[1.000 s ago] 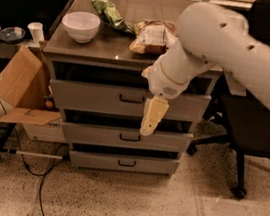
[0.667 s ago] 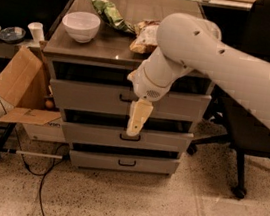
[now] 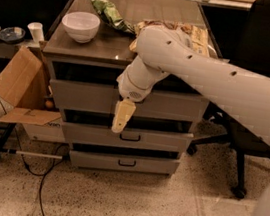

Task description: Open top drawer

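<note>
The top drawer (image 3: pixel 79 95) is the uppermost grey front of a three-drawer metal cabinet, just under the worktop. Its front lies about flush with the two drawers below. Its black handle is hidden behind my wrist. My gripper (image 3: pixel 122 117) hangs pointing down in front of the centre of the top drawer's front, with its cream tip reaching the dark gap above the middle drawer (image 3: pixel 155 142). My white arm (image 3: pixel 215 79) comes in from the right across the cabinet.
A white bowl (image 3: pixel 80 25), a green bag (image 3: pixel 107 13) and snack packets (image 3: pixel 199 36) lie on the cabinet's top. An open cardboard box (image 3: pixel 19 90) stands to the left. A black office chair (image 3: pixel 254 123) stands to the right. A cable (image 3: pixel 39 176) runs over the floor.
My arm has swung left across the cabinet front. The gripper has moved from right of the top drawer's centre to in front of the handle.
</note>
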`<move>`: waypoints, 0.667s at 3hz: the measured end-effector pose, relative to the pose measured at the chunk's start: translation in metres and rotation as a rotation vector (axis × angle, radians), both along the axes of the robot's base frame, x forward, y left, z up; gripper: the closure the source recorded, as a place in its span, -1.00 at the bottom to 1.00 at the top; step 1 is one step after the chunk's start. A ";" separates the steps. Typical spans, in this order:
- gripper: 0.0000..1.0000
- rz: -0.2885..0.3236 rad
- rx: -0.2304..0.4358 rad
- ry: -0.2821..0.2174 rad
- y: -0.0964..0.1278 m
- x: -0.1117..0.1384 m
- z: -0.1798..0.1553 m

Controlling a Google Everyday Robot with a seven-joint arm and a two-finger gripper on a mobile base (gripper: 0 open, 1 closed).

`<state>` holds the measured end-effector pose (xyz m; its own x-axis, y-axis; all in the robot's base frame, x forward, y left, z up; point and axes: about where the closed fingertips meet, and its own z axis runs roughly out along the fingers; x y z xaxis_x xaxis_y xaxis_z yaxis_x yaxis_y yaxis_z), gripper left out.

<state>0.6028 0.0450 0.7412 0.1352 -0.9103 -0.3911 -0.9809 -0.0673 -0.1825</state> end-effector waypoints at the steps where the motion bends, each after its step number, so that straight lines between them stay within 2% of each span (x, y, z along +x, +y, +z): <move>1: -1.00 -0.045 -0.010 -0.012 0.021 0.020 -0.012; 2: -1.00 -0.055 -0.010 -0.008 0.024 0.021 -0.013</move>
